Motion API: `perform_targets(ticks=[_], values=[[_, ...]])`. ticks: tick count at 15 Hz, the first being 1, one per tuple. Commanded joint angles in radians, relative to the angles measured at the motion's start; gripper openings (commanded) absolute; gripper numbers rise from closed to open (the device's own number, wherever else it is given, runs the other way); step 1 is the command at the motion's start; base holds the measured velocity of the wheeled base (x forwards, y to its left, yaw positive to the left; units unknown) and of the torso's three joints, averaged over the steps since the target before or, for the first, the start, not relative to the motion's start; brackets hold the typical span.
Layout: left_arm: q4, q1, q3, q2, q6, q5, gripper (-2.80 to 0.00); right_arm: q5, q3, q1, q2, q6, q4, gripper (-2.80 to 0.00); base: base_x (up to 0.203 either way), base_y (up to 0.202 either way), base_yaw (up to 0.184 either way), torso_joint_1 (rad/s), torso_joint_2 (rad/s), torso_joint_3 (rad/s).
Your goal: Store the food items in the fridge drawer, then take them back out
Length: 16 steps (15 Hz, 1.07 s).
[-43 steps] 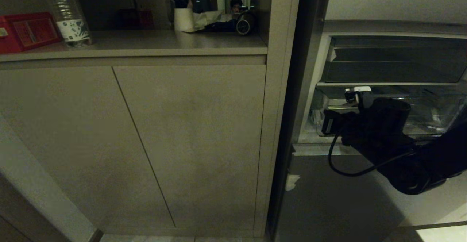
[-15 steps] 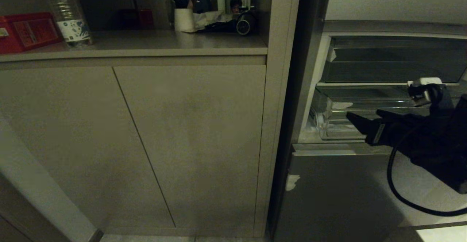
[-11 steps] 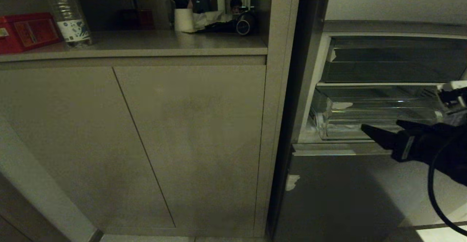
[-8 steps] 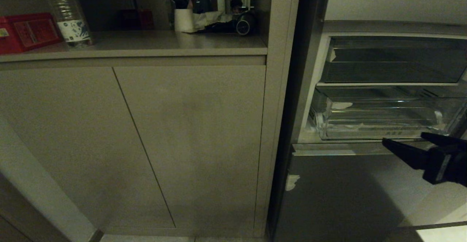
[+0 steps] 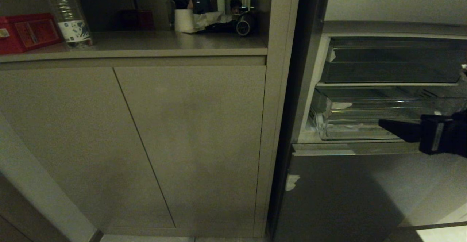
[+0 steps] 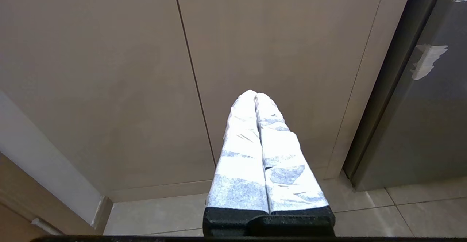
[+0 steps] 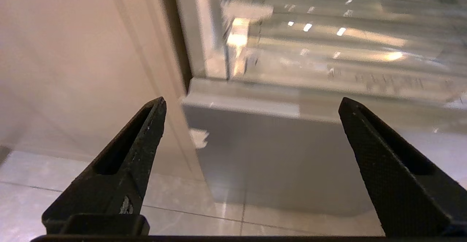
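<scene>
Right gripper (image 7: 251,103): you see its two black fingers (image 5: 397,130) spread wide with nothing between them; in the head view it pokes in from the right edge, at mid height.
Drawer vs jaws: in your right wrist view the clear fridge drawer (image 7: 328,52) fills the upper right of the frame, beyond the fingertips and apart from them; the gap between the fingers frames the grey door panel (image 7: 277,154) under it.
Left gripper (image 6: 256,96): your left wrist view shows its white-wrapped fingers pressed together, holding nothing, pointed at the beige cabinet doors (image 6: 262,52) above a tiled floor (image 6: 365,212); it is outside the head view.
Drawer in the head view: the fridge drawer (image 5: 365,123) sits at the right of the frame, at mid height, its front lip just below the right gripper's tip, which overlaps the drawer as pictured; whether they touch you cannot tell.
Drawer contents: you can make out the ribbed clear floor and light glints only; no food shows in it.
Food items: they appear in none of your three views.
Upper tray: a shallower clear tray (image 5: 394,63) sits above the drawer, upper right; it looks dark inside, contents not readable.
Counter, upper left: a red box (image 5: 29,32) and a clear water bottle (image 5: 69,15) stand side by side.
Counter, top centre: a white cup (image 5: 184,20) stands farther back, with dark items beside it that you cannot identify.
</scene>
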State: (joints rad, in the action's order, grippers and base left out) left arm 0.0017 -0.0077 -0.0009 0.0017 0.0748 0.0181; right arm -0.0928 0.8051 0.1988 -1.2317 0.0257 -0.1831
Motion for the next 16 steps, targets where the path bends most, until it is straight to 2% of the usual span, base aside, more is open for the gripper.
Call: perform_targets(ticks=[1,5,10,16], values=[[0.000,0.000,-0.001,0.001,0.000,0.000,-2.80,-0.003,0.165,-0.019,-0.292,-0.003,0.009,0.00,0.000,0.000,0.000,0.000,0.00,0.000],[0.000,0.000,0.001,0.001,0.000,0.000,-2.80,-0.007,0.400,-0.056,-0.466,-0.011,0.086,0.00,0.000,0.000,0.000,0.000,0.00,0.000],[0.000,0.000,0.001,0.001,0.000,0.000,-2.80,-0.001,0.468,-0.142,-0.500,-0.026,0.105,0.00,0.000,0.000,0.000,0.000,0.00,0.000],[-0.001,0.000,0.001,0.001,0.000,0.000,-2.80,0.032,0.577,-0.175,-0.599,-0.038,0.104,0.00,0.000,0.000,0.000,0.000,0.00,0.000]])
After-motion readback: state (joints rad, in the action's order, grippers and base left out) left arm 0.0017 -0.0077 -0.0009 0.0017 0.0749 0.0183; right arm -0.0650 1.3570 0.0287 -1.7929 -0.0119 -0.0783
